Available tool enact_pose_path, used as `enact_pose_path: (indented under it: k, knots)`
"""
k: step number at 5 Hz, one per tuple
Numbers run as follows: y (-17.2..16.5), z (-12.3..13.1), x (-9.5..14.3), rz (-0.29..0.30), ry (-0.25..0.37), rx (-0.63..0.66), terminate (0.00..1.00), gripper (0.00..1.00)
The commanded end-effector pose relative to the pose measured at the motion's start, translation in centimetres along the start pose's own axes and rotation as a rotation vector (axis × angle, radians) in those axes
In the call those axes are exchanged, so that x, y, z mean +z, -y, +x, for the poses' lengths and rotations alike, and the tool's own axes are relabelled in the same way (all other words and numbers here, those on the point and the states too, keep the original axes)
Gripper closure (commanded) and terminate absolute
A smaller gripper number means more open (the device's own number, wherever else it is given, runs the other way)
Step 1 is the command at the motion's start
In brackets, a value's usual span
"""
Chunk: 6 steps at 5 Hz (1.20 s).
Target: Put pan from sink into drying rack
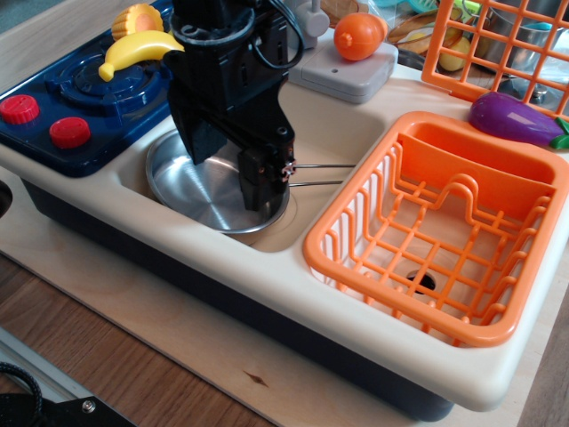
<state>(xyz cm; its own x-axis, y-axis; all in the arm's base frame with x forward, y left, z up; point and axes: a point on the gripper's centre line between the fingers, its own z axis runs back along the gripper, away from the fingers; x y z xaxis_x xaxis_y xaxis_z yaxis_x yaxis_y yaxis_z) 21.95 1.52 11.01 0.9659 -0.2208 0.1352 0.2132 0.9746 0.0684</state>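
Observation:
The shiny steel pan [197, 191] lies flat in the left part of the cream sink [333, 133], its two-wire handle [322, 174] pointing right toward the orange drying rack [444, 227]. My black gripper [229, 167] is low over the pan with its jaws apart. One finger [259, 184] is down at the pan's right rim beside the handle root, the other [199, 142] over the pan's back left part. It holds nothing. The arm hides the pan's back rim. The rack sits empty in the right basin.
A blue toy stove [84, 93] with red knobs [69, 132] is at the left, with a banana [138, 46] on it. A grey faucet base [351, 71] carries an orange fruit [359, 36]. A purple eggplant [511, 117] and an upright orange grid panel [498, 49] stand behind the rack.

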Motion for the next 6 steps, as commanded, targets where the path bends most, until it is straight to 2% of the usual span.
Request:
enact_pose_path:
  k: [1,2,4,5,6]
  knots:
    - [0.2,0.0,-1.0,0.040,0.006,-0.066,0.00,0.00]
    - [0.6,-0.4,-2.5,0.024,0.031,-0.076,0.00,0.00]
    - [0.5,-0.9,-4.1,0.038,0.059,-0.104,0.00,0.00]
    - [-0.1,-0.8,-4.9,0.038,0.063,-0.109,0.00,1.00]
    - [-0.6,-0.6,-4.9,0.020,0.049,-0.112,0.00,1.00]
